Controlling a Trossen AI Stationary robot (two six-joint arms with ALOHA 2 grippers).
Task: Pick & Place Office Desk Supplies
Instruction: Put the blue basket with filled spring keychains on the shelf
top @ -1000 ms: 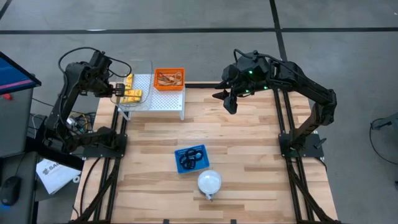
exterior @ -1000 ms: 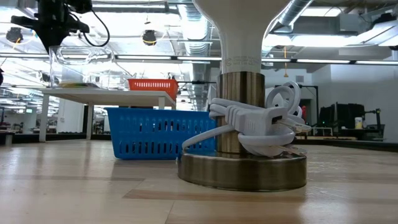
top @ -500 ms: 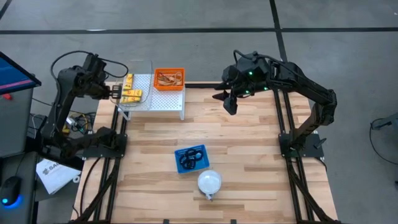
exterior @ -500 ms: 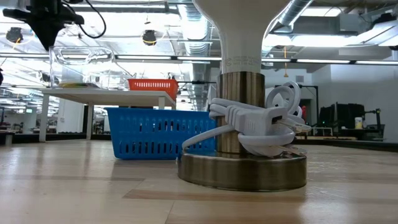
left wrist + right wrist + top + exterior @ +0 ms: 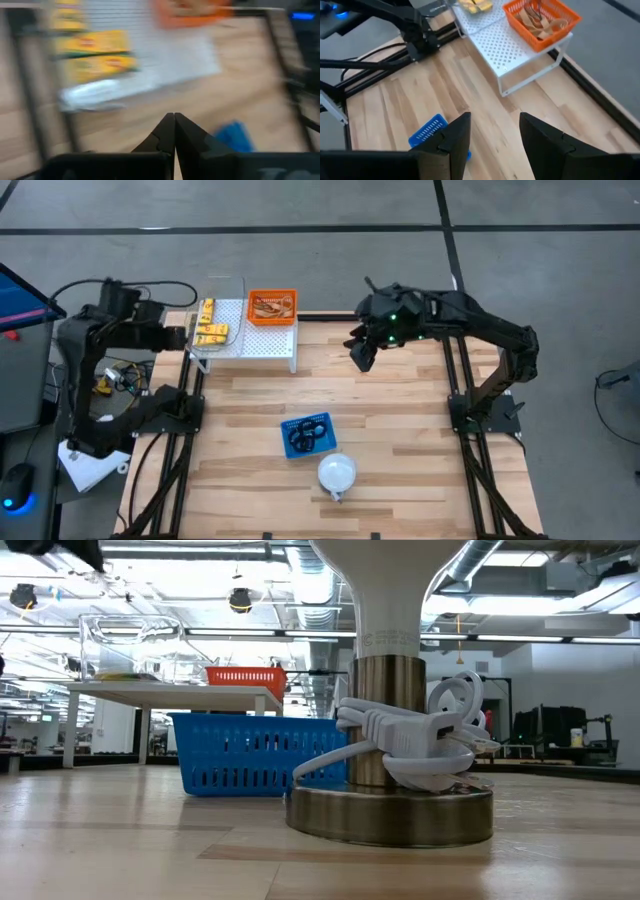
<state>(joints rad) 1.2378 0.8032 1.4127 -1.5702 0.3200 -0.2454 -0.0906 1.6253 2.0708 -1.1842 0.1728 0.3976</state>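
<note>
Yellow packets [image 5: 210,326] lie in a clear container on a white perforated shelf [image 5: 262,338] at the table's far left. Beside them stands an orange basket [image 5: 540,17] holding tan rubber bands. A blue basket [image 5: 307,435] with black rings sits mid-table. My left gripper [image 5: 182,337] is shut and empty, just off the shelf's left end, over the table's left edge; its own view shows the shut fingertips [image 5: 174,120]. My right gripper [image 5: 492,135] hangs open and empty above the far middle of the table [image 5: 360,350], right of the shelf.
A white dome lamp [image 5: 337,473] with a coiled white cord [image 5: 410,730] on a metal base stands near the blue basket, toward the near edge. Bare wood lies between the shelf and the blue basket. Black frame rails run along both table sides.
My left gripper has drawn back from the clear container toward the table's left edge, rising and tipping as it went, still shut. My right gripper has rolled about its own axis and sunk slightly, staying open.
</note>
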